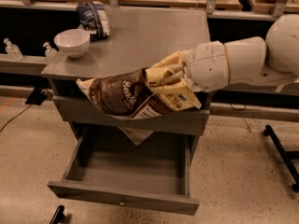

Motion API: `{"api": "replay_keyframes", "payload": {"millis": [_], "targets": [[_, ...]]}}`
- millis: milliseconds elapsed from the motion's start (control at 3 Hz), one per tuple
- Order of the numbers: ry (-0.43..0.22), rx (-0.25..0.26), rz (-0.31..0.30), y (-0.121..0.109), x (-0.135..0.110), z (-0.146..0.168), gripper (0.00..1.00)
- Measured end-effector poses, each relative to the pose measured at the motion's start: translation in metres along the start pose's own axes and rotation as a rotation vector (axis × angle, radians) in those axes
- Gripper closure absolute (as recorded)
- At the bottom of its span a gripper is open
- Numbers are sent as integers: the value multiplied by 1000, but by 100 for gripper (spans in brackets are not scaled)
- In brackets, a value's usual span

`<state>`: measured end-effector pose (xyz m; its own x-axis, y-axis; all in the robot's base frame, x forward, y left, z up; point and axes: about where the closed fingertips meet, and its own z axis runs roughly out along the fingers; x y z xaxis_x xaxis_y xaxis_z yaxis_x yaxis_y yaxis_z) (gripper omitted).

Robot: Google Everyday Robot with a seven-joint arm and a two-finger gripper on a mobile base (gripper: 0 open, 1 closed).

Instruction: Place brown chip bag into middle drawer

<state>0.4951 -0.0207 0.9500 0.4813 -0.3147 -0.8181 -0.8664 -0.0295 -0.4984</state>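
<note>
Camera view: the cream two-finger gripper point(162, 78) pinches one end of the crinkled brown chip bag point(119, 97). The bag's long axis runs level along the cabinet front, in the air over the rear of the open grey wooden middle drawer point(124, 198), so it likely goes straight down.

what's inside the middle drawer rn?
Only bare grey floor and a pale corner of something show in the middle drawer. Its back strip is hidden by the drawer above. The hand holds the brown chip bag above it.
</note>
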Motion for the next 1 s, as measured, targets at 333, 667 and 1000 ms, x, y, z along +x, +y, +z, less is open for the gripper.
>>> {"api": "replay_keyframes", "payload": {"millis": [333, 667, 1000], "targets": [[-58, 4, 64, 15, 40, 4, 100], [-156, 12, 109, 51, 106, 21, 100], [-170, 34, 96, 75, 142, 43, 100]]}}
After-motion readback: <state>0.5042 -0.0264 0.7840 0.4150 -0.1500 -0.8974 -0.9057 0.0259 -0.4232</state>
